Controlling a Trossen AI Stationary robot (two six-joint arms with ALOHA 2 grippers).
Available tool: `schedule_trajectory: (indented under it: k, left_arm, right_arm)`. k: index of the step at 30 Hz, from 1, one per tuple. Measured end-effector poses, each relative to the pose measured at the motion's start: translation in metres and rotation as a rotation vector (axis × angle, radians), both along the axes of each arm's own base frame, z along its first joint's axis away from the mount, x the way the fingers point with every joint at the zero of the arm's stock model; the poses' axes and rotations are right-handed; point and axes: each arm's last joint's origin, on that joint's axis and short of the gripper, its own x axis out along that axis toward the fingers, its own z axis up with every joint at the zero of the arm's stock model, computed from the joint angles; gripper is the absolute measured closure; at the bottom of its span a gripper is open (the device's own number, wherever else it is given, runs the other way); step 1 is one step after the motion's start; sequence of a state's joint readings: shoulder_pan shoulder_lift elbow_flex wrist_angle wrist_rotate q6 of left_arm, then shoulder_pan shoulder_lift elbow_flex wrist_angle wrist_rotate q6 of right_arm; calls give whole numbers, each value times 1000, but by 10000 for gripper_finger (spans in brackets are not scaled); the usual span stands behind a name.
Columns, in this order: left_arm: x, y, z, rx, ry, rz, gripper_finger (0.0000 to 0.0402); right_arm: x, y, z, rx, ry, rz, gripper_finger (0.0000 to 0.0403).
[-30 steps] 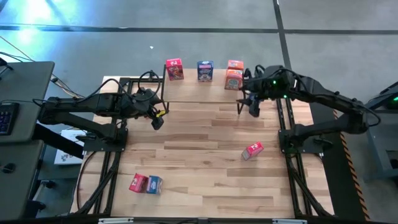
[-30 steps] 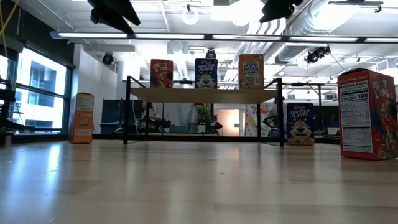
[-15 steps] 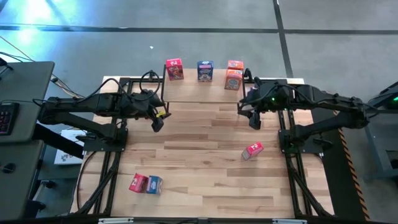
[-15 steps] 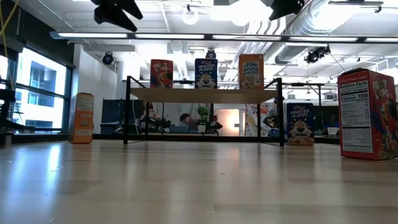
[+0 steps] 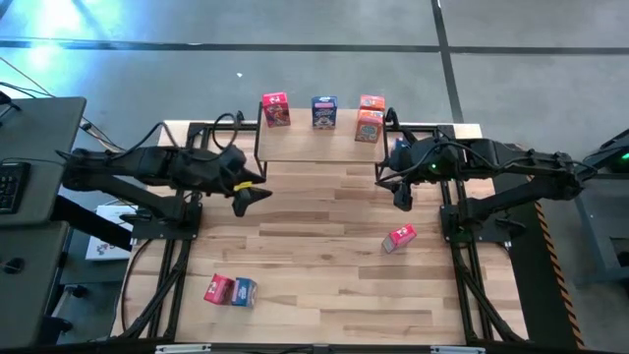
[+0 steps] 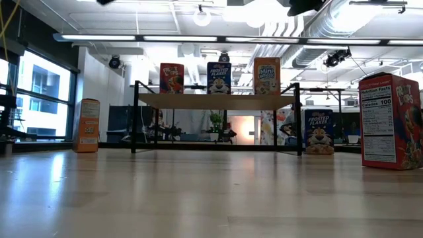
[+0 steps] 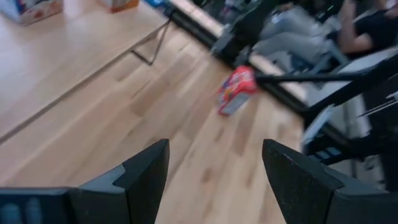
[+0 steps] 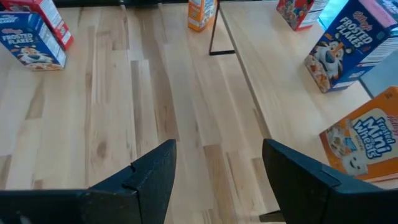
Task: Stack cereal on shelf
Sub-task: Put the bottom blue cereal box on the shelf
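Note:
The shelf (image 5: 314, 147) stands at the table's far middle. On its plank top stand four cereal boxes: a pink-red one (image 5: 275, 108), a blue one (image 5: 324, 111) and two orange ones, one (image 5: 370, 116) behind the other. A pink-red box (image 5: 398, 238) lies right of the table's middle. A pink-red box (image 5: 217, 289) and a blue one (image 5: 244, 291) stand together near left. An orange box (image 6: 86, 125) stands left of the shelf and a blue one (image 6: 319, 131) to its right. My left gripper (image 5: 246, 194) and my right gripper (image 5: 401, 195) hang open and empty above the table, in front of the shelf's two ends.
Black metal frames (image 5: 167, 265) run along the table's left and right sides under the arms. Bare wood (image 5: 314, 246) lies between the shelf and the near boxes. A desk with a keyboard (image 5: 10, 187) stands off the table's left.
My left gripper has risen out of the top of the low view and has rolled about its own line. My right gripper has swung from beside the shelf's right end toward the near edge, then stopped. Both stay open and no box has moved.

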State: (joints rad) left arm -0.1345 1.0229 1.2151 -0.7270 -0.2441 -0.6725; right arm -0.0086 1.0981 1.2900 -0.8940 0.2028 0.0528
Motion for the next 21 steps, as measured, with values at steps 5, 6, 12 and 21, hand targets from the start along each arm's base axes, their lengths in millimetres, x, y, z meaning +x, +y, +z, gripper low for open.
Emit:
schedule_trajectory:
  k: [5, 6, 12, 21]
  left_arm:
    - [-7, -9, 22, -85, -81, 39, 153]
    - [-9, -11, 25, -104, -86, 40, 153]
    - [-14, -24, 31, -236, -98, 29, 153]
    - [-4, -54, 23, -356, -45, -2, 153]
  right_arm:
    - [0, 0, 0, 0, 1, 0, 171]
    - [0, 0, 0, 0, 1, 0, 171]
    - [0, 0, 0, 0, 1, 0, 171]
    - [0, 0, -1, 0, 6, -1, 171]
